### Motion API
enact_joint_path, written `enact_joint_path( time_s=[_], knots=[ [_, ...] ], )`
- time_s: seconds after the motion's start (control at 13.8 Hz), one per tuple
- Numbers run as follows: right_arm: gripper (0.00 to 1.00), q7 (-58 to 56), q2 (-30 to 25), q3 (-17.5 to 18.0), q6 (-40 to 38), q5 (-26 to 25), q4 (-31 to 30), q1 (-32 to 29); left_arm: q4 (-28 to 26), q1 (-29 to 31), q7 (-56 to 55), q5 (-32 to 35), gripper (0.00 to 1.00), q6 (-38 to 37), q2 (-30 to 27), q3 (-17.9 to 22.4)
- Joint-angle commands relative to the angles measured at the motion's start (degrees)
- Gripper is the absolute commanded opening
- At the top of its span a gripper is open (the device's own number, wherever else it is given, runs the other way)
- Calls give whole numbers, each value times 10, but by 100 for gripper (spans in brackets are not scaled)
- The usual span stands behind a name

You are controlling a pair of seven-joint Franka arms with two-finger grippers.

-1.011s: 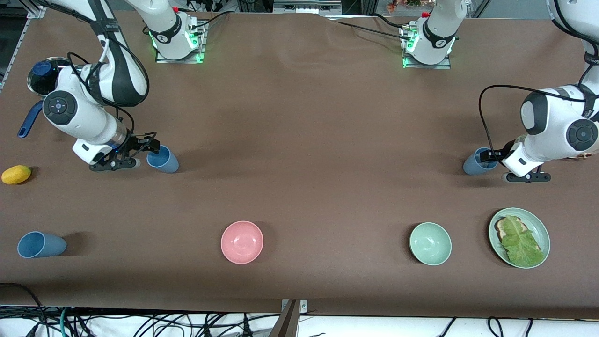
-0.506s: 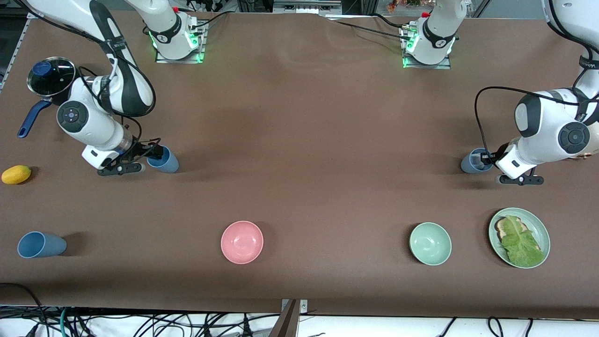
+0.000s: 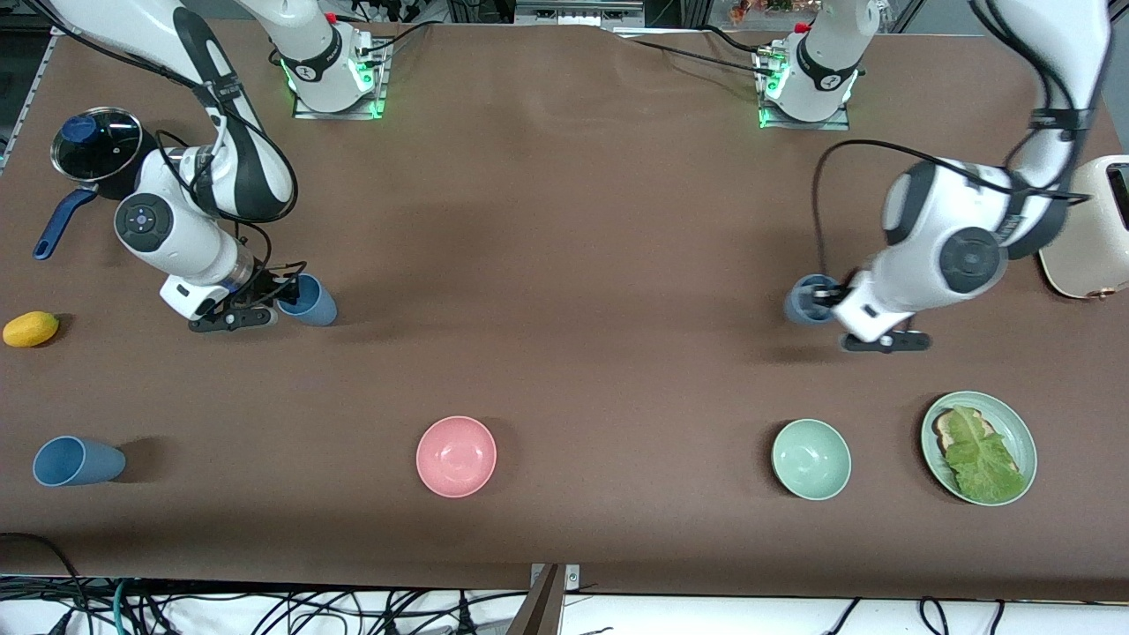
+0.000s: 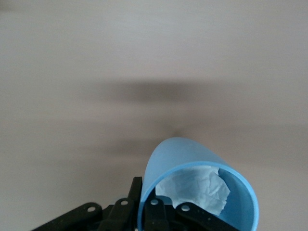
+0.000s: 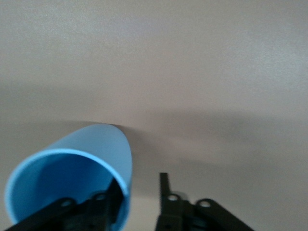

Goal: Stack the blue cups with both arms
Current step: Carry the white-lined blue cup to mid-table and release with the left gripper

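Observation:
My left gripper (image 3: 833,300) is shut on the rim of the duller grey-blue cup (image 3: 807,298) and holds it low over the table, near the left arm's end. In the left wrist view one finger is inside and one outside the rim of the cup (image 4: 192,159), which holds crumpled white paper. My left gripper (image 4: 147,204) pinches the wall. The brighter blue cup (image 3: 309,302) stands on the table toward the right arm's end. My right gripper (image 3: 284,295) is open at its rim. In the right wrist view, my right gripper (image 5: 139,192) straddles the wall of the cup (image 5: 72,168).
A third blue cup (image 3: 78,460) stands near the front edge at the right arm's end. A pink bowl (image 3: 456,456), a pale green bowl (image 3: 811,459) and a plate (image 3: 1023,432) with lettuce sit nearer the camera. A yellow fruit (image 3: 30,328), a pot lid (image 3: 95,141) and a toaster (image 3: 1089,238) stand at the table's ends.
My left gripper has carried the grey-blue cup toward the table's middle. My right gripper has edged closer to the brighter blue cup, which has not moved.

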Motion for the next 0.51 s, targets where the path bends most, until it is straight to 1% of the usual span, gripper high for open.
enact_joint_path(
  time_s=[0.0, 0.07, 0.22, 0.43],
  knots=[
    [0, 0, -2, 4, -112, 4, 84, 2, 46, -58, -74, -14, 0, -12, 52, -14],
    [0, -1, -2, 6, -140, 4, 110, 3, 51, -81, -94, -23, 0, -10, 62, -14],
    [0, -2, -2, 8, -166, 4, 142, 7, 58, -122, -121, -54, 0, 16, 84, -14],
    [0, -1, -3, 8, -211, 9, 194, 23, 65, -161, -135, -57, 0, 60, 106, -14]
  ],
)
